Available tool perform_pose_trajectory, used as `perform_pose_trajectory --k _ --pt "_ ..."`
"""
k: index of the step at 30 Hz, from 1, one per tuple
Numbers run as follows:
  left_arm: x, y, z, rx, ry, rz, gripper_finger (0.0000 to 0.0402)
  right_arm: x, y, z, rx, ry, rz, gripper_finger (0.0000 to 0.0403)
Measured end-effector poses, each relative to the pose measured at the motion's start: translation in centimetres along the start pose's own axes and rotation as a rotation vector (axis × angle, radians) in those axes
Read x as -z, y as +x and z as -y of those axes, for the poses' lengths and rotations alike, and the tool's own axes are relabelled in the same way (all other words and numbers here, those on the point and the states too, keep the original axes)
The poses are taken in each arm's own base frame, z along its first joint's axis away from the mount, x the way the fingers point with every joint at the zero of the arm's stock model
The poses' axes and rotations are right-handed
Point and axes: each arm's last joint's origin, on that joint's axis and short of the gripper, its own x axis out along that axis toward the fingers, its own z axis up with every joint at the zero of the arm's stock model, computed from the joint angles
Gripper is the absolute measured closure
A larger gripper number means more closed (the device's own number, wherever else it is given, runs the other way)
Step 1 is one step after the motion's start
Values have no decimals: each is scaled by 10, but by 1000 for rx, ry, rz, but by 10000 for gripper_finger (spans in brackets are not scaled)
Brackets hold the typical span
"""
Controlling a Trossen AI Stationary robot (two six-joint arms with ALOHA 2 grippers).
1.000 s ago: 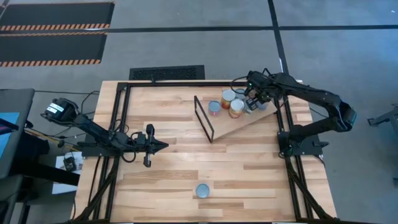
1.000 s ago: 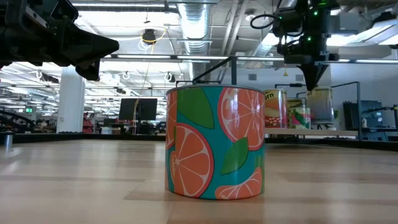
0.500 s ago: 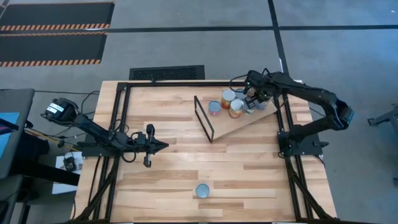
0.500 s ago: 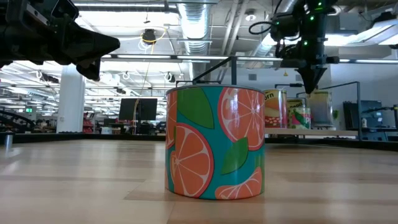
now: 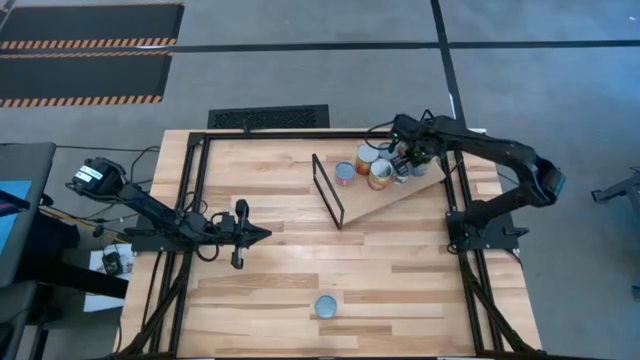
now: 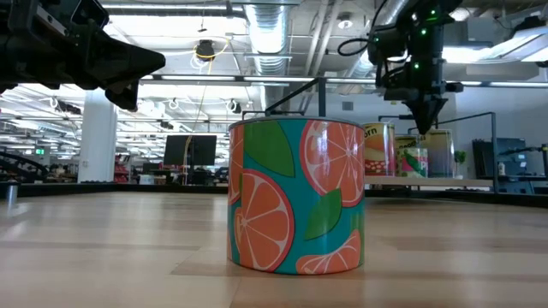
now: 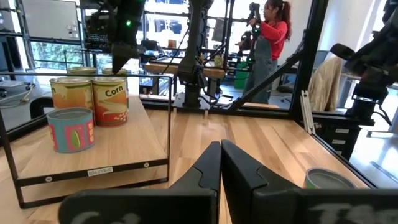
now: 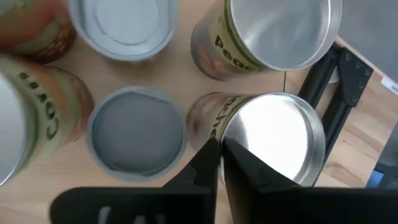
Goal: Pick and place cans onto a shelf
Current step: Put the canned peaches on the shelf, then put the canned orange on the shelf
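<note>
Several cans [image 5: 380, 172] stand upright in a cluster on the tilted light-wood shelf [image 5: 405, 195], which has a black wire frame [image 5: 328, 190] at its left end. My right gripper [image 8: 219, 148] is slightly open and empty. It points down just over the gap between a silver-topped can [image 8: 273, 146] and a grey-topped can [image 8: 135, 134], and also shows in the low view [image 6: 425, 128]. A teal can with orange slices [image 6: 297, 197] stands alone on its base near the table's front edge [image 5: 326, 306]. My left gripper [image 7: 221, 155] is shut and empty at the table's left [image 5: 262, 233].
Black frame rails [image 5: 195, 190] run along the table's left, far and right sides. The right arm's base [image 5: 480, 225] stands beside the shelf. Bare wood lies between the shelf and the lone can. A person [image 7: 264, 43] stands in the room beyond the table.
My right gripper, now starting to open, has drifted a little toward the table's left and slightly down over the cans on the shelf. The cans and the left arm have kept still.
</note>
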Motion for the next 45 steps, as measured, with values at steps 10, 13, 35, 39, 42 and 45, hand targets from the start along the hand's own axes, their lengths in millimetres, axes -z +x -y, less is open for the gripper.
perform_pose_trajectory --k 10,13,35,39,42,45 --pt "0 0 0 1 1 0 401 -2 -42 9 -41 4 111 307" --pt "0 0 0 0 2 0 401 5 -62 6 -50 -39 176 312" --pt "4 0 0 14 21 -45 401 161 -153 -164 -619 -588 713 398" --pt "4 0 1 26 18 -40 401 179 -145 -195 -662 -630 715 398" --pt "4 0 1 26 18 -38 401 188 -139 -215 -720 -657 689 399" --pt "4 0 1 26 18 -39 401 192 -135 -235 -811 -680 690 399"
